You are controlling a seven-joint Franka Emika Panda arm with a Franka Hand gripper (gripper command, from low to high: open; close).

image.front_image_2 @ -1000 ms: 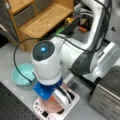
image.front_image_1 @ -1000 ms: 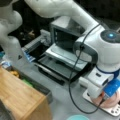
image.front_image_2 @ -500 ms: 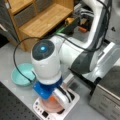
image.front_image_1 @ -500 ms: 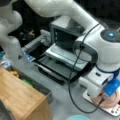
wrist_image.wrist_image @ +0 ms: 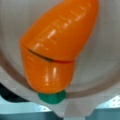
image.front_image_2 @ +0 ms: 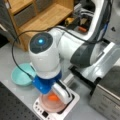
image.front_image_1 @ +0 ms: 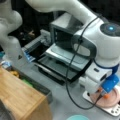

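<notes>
Gripper low over the pink plate, at the toy carrot; whether its fingers are spread or pinching the carrot, cannot tell. Carrot lies on the plate, orange body, green stub end. Plate sits on a white scale.

Count: one carrot, one plate, one scale, one teal bowl, one toaster oven with door down.

Wrist view fills with the carrot on the plate and shows a seam across its body; no fingers visible there. In a front view the bowl lies to the plate's left, well apart. In a front view the carrot is only an orange speck under the gripper.
</notes>
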